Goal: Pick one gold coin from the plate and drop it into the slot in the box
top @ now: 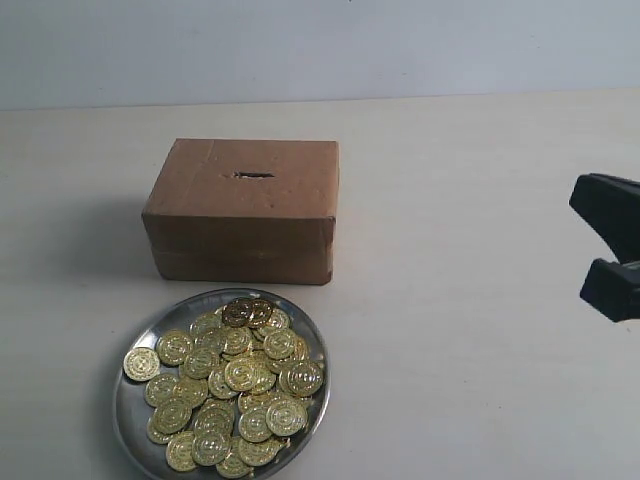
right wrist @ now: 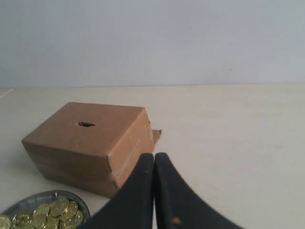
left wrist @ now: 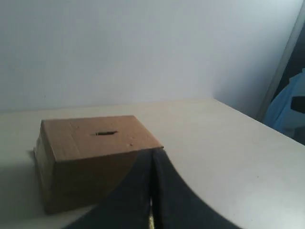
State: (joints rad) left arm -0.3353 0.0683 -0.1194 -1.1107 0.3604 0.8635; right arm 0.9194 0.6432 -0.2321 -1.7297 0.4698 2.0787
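Since the coins (top: 240, 375) look thin, stiff and slick (they overlap), we favour pinching a rim; left fingers (left wrist: 136, 195) and right fingers (right wrist: 136, 195) are pressed together.

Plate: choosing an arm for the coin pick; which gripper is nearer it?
Left, tentatively: the right gripper hangs far off the plate's right side. The left gripper is outside the exterior view; its exact distance cannot be told.

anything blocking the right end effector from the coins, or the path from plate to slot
Nothing visible does. Only bare table lies between the right end effector and the plate of coins. The box stands just behind the plate, and the slot in its top is uncovered.
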